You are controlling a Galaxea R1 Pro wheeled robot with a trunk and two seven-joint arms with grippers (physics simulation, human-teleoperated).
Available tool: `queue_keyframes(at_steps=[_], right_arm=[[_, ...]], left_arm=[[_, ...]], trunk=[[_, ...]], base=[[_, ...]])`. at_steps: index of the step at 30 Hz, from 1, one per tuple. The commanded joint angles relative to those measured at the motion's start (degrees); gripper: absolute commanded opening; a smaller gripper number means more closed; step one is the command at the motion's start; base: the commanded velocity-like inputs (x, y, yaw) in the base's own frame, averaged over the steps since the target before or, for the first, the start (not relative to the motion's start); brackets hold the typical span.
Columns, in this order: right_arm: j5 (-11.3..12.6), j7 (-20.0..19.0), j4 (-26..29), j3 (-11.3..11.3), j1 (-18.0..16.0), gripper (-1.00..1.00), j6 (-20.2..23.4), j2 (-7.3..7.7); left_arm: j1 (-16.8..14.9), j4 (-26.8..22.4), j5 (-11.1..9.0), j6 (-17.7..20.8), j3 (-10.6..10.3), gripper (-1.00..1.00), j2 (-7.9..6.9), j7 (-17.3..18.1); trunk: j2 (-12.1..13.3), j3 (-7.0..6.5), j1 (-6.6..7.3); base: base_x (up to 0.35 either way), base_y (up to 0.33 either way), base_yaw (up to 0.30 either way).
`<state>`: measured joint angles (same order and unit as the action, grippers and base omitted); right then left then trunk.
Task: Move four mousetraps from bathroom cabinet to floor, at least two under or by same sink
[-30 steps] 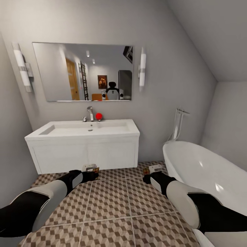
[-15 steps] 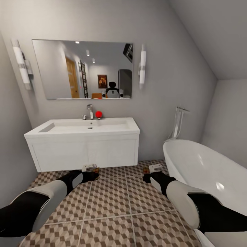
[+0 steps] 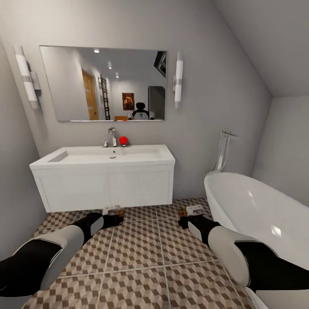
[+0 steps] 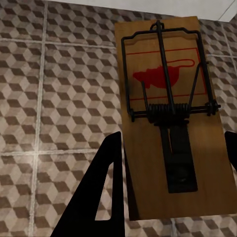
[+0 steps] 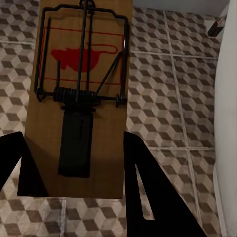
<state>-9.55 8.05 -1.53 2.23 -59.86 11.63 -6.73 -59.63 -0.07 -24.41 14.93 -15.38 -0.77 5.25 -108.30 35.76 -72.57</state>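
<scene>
From the head camera, we face the white sink (image 3: 103,161) with both arms low over the bathroom floor (image 3: 141,253), the left gripper (image 3: 114,212) and right gripper (image 3: 192,212) each carrying a trap; the sink lies ahead, nearer our left arm. At the left wrist, the fingers clamp a mousetrap (image 4: 170,118), its long axis running out along them. At the right wrist, the second mousetrap (image 5: 81,98) sits clamped likewise, pointing forward above the tiles.
</scene>
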Motion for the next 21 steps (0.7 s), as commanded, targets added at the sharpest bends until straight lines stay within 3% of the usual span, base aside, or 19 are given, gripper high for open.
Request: queue_keyframes(at_steps=[1,21], right_arm=[[-0.40,0.12,-0.11,0.23,-0.08,-1.00,-0.01,-0.02],[-1.44,0.12,-0.14,0.23,-0.08,-1.00,-1.03,-0.03]], left_arm=[[-0.04,-0.02,-0.47,0.22,-0.46,-1.00,-0.02,0.11],[-0.04,-0.02,-0.47,0.19,-0.44,-1.00,-0.04,0.11]], trunk=[[-0.45,0.25,-0.22],[-8.47,3.84,-4.61]], base=[[0.000,0.000,0.000],[0.000,0.000,0.000]])
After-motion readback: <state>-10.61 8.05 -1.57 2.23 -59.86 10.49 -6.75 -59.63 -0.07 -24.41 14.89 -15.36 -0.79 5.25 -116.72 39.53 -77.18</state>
